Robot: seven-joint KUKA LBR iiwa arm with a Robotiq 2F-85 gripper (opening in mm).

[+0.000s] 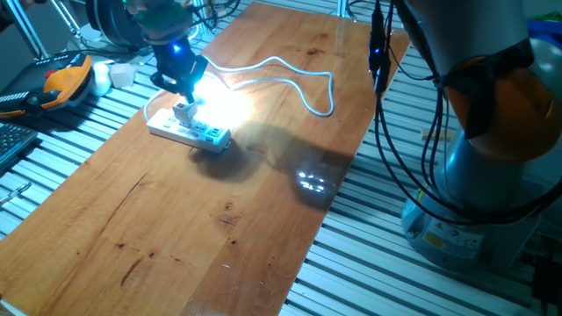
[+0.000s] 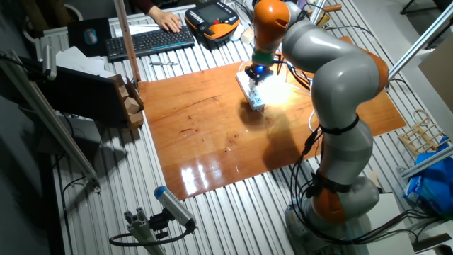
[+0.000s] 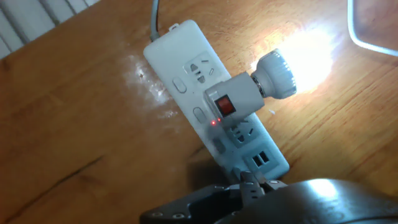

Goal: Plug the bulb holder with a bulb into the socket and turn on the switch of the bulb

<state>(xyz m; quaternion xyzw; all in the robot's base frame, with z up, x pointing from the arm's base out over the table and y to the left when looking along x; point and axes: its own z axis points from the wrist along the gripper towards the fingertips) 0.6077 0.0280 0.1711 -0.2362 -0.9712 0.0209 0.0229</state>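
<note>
The bulb holder (image 3: 233, 102) sits plugged in the socket (image 3: 214, 102) near the middle of the hand view, its red switch (image 3: 224, 105) facing up and the bulb (image 3: 292, 65) glowing to the upper right. The gripper (image 1: 182, 83) hovers just above — its jaws are shut, holding nothing. The wooden worktop (image 1: 219, 228) carries the strip.

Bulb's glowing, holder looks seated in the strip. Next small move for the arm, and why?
Probably a short straight lift away, touching nothing. The bulb holder sits plugged into the socket, its bulb is lit and the switch shows red, so both steps look done. The gripper hangs close above the holder; its fingers are shut on nothing.
</note>
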